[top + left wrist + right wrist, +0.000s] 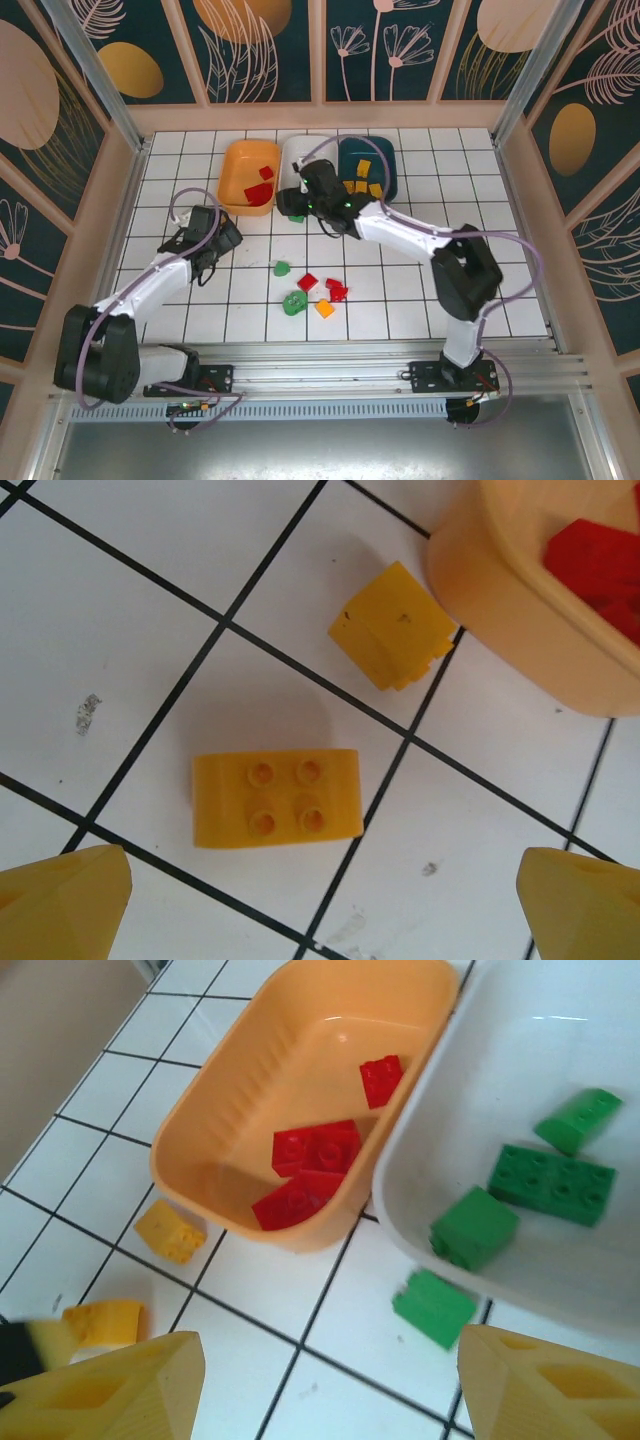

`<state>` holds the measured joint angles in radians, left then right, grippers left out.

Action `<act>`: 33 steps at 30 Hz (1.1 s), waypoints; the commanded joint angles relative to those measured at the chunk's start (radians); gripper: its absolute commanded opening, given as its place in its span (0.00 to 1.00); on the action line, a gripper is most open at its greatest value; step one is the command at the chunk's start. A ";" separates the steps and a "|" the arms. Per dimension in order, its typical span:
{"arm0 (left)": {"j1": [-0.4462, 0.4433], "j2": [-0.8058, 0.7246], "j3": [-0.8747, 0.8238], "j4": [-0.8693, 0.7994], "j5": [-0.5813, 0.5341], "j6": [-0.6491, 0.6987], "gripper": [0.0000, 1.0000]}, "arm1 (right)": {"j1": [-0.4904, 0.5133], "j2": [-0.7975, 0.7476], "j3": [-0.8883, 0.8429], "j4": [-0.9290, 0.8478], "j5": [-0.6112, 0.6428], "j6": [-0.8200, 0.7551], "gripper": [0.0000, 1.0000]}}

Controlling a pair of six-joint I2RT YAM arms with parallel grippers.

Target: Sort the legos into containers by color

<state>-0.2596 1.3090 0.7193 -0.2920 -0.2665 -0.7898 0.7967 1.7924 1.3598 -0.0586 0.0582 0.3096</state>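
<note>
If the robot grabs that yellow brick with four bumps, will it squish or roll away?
Probably neither. The yellow brick looks like hard plastic with flat sides, so it should stay stiff and not roll. Its smooth faces might slip a little on the tiles.

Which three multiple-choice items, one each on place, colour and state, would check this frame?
1. Relative to the orange bin, the two yellow bricks near the left fingers lie: A inside it; B on the tiles beside it; C on its rim.
2. In the orange bin the bricks are: A green; B yellow; C red.
3. The left fingers are: A shut on a brick; B shut, empty; C open, empty.
B: both rest on tiles. C: all are red. C: tips wide apart, gripping nothing.
</note>
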 commanded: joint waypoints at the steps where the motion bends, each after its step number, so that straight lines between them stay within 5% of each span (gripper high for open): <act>1: 0.009 0.069 0.029 -0.039 -0.022 0.026 0.99 | -0.016 -0.105 -0.132 0.085 0.030 0.050 0.70; 22: 0.063 0.325 0.091 0.089 0.020 0.105 0.79 | -0.047 -0.303 -0.407 0.089 0.048 0.072 0.68; 26: 0.068 0.354 0.104 0.102 0.032 0.124 0.70 | -0.051 -0.322 -0.418 0.082 0.052 0.071 0.66; 30: 0.067 0.362 0.099 0.121 0.051 0.137 0.49 | -0.059 -0.350 -0.432 0.076 0.064 0.069 0.66; 33: 0.067 0.362 0.098 0.116 0.051 0.143 0.46 | -0.069 -0.368 -0.446 0.073 0.067 0.069 0.65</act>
<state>-0.1944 1.6505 0.8062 -0.2047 -0.2440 -0.6609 0.7425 1.4677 0.9318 0.0025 0.0883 0.3733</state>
